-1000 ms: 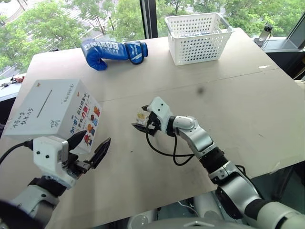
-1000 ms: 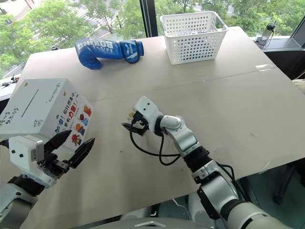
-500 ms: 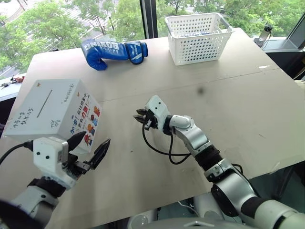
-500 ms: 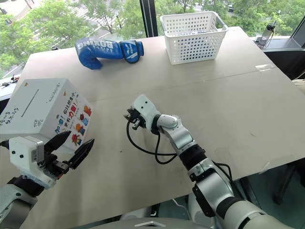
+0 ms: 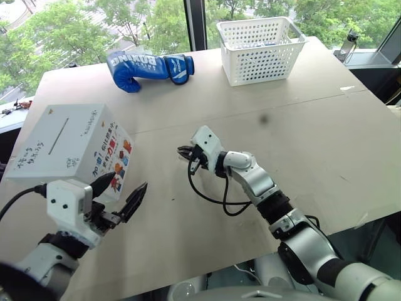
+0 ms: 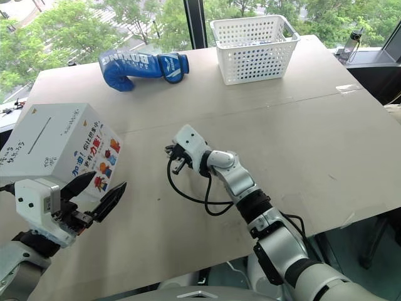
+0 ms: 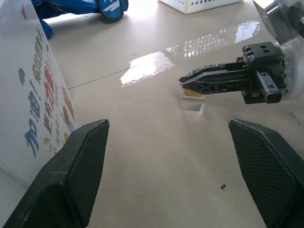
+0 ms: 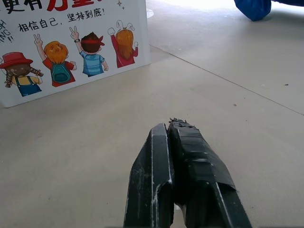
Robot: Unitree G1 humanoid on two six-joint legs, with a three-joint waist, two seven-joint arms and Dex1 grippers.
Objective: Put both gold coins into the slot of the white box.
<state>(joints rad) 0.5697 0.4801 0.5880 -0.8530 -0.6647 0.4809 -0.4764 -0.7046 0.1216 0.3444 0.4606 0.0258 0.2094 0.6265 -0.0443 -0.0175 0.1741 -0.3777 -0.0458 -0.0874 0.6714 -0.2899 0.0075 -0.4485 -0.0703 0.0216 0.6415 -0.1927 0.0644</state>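
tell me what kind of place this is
Probably an indoor lab or office room, upper floor: a plain wooden table stands against big windows overlooking treetops. On it lie test props: a blue boxing glove, a white basket and a white box.

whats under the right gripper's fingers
In the left wrist view, a clear, glassy block shows just below the shut right gripper, over the bare table. Whether the fingers pinch it or hold a thin coin cannot be told, and the second coin cannot be made out.
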